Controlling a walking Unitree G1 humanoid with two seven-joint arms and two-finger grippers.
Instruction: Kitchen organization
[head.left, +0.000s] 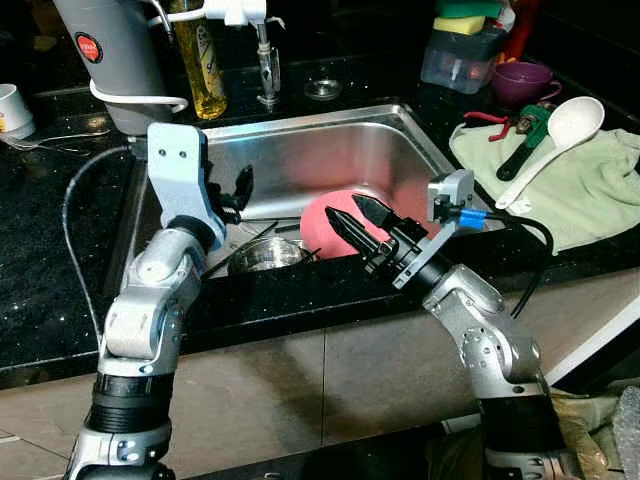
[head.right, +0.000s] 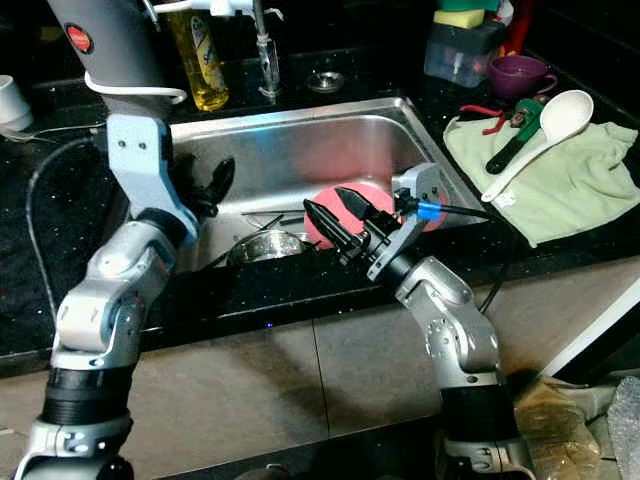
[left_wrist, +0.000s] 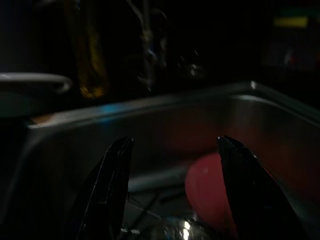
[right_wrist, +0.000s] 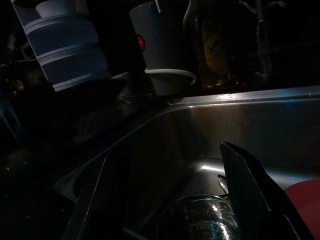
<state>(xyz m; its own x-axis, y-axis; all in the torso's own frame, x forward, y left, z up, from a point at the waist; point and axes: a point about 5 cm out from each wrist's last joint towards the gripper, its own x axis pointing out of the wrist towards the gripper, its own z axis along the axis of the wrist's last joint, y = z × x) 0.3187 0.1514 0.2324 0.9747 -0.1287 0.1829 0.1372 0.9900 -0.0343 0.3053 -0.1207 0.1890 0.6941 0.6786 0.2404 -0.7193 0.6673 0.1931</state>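
Reaching into the sink from both sides. Left eye view: stainless sink (head.left: 300, 135) centre frame, set in a black table (head.left: 40, 250). Left tool (head.left: 240, 190) at centre left, over the sink's left wall, fingers hard to read here. Right tool (head.left: 362, 218) centre, just above the sink's front edge, fingers spread wide, empty, aimed at the pink plate (head.left: 325, 218) leaning in the sink bottom. Steel bowl (head.left: 265, 255) just left of the plate, low in the basin. Upper left: grey kettle (head.left: 110, 50), yellow soap bottle (head.left: 205, 65), faucet (head.left: 265, 60) upper centre. Upper right: green cloth (head.left: 590, 190) with a white ladle (head.left: 560, 140) and a green-handled tool lying on it, purple cup (head.left: 520, 80) behind.

Right eye view: same layout, shifted; right tool overlaps the plate's front face, whether touching cannot be told.

Left wrist view: dark. Two black fingers (left_wrist: 112, 190) wide apart, nothing between, pink plate lower centre-right beyond them, bowl rim glinting at the bottom edge.

Right wrist view: dark. Fingers (right_wrist: 245, 185) wide, empty, bowl at lower centre between them, plate edge lower right, kettle and soap bottle at top.

Progress, judged: early. Plate and bowl not yet lifted out; ladle and cup also unsorted. Grasping either dish is what's left first.
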